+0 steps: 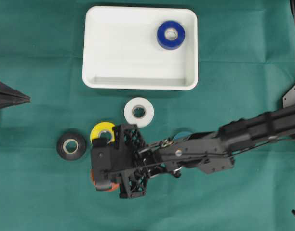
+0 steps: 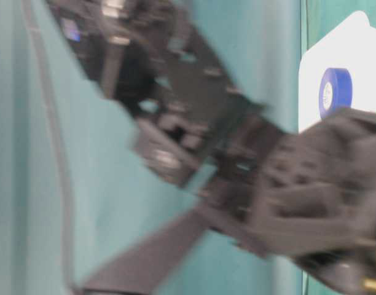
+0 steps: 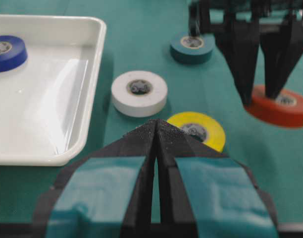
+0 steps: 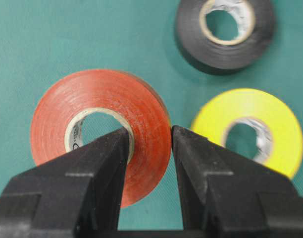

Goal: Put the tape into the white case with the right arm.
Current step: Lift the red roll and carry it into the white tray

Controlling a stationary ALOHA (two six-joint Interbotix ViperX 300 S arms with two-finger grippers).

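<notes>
Table (image 1: 244,62) cloth carries the white case (image 1: 118,53), which holds one blue roll (image 1: 170,34). Below the case, the right arm (image 1: 224,139) reaches across, its pincer (image 4: 149,136) clamped on the red tape's (image 4: 99,106) wall, one finger inside the core. The left pincer (image 3: 156,134) sits closed, holding nothing.

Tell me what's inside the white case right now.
The white case holds one blue tape roll, lying flat near a corner. The rest of its floor shows bare; nothing in it is covered.
</notes>
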